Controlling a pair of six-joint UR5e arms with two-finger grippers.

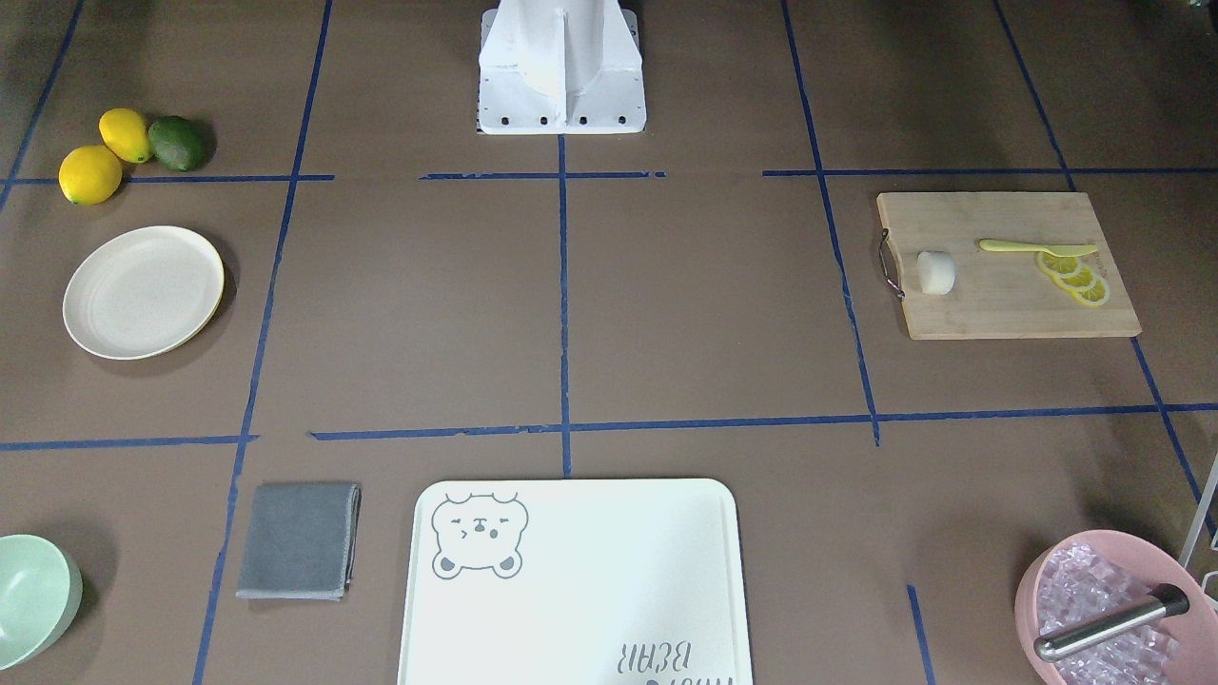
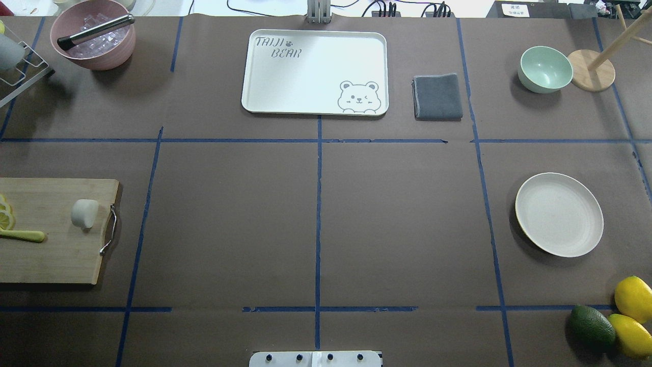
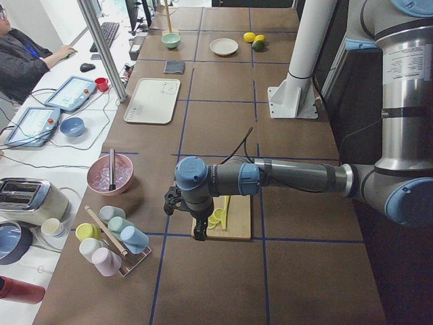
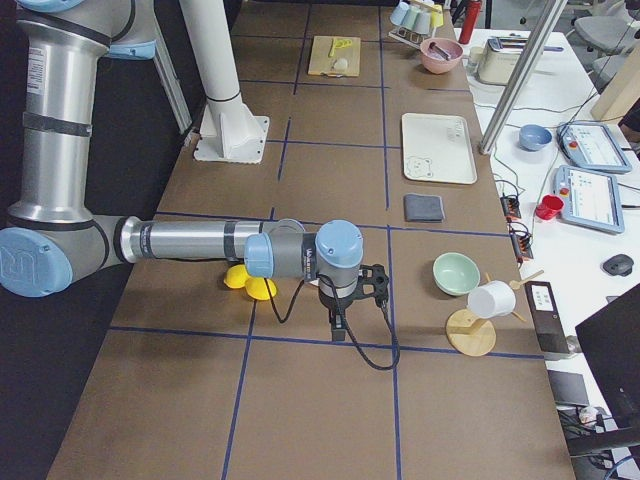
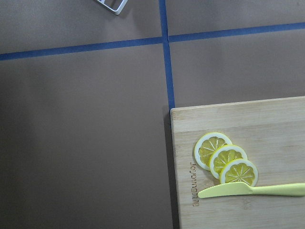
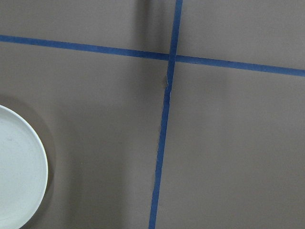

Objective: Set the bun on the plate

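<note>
The small white bun [image 1: 935,273] [image 2: 84,213] lies on a wooden cutting board [image 1: 1009,304] on my left side, near the board's metal handle. The round cream plate [image 1: 143,291] [image 2: 559,214] sits bare on my right side; its edge shows in the right wrist view [image 6: 19,167]. My left gripper [image 3: 198,230] hangs above the board's outer end, by the lemon slices [image 5: 225,159]. My right gripper [image 4: 338,322] hangs over the table beyond the plate. Both show only in the side views, so I cannot tell whether either is open or shut.
A yellow knife [image 1: 1037,248] lies on the board. The bear-printed tray [image 2: 316,71], grey cloth [image 2: 438,97], mint bowl [image 2: 545,69] and pink bowl of ice [image 2: 94,35] line the far edge. Two lemons [image 1: 109,157] and an avocado [image 1: 177,143] lie near the plate.
</note>
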